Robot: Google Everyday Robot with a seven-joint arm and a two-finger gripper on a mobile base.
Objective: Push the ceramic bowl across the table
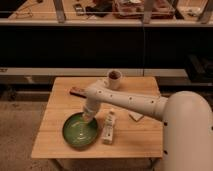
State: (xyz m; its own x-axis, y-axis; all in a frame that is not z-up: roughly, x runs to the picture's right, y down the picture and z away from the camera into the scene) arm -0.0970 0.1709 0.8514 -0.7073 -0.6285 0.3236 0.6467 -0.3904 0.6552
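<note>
Bowl (80,132) at table's (59,102) 7 o'clock corner. Gripper (89,116), fingers pressed together, over bowl's 1 o'clock rim. Pale obj (107,128) at bowl's 3 o'clock; cup (114,79) twd 12.

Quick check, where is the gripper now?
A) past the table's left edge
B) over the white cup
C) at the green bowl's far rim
C: the gripper sits low at the far rim of the bowl, over the table, away from the cup.

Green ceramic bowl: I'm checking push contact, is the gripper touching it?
Cannot tell: camera view shows the gripper overlapping the green ceramic bowl's far rim; contact unclear.
</note>
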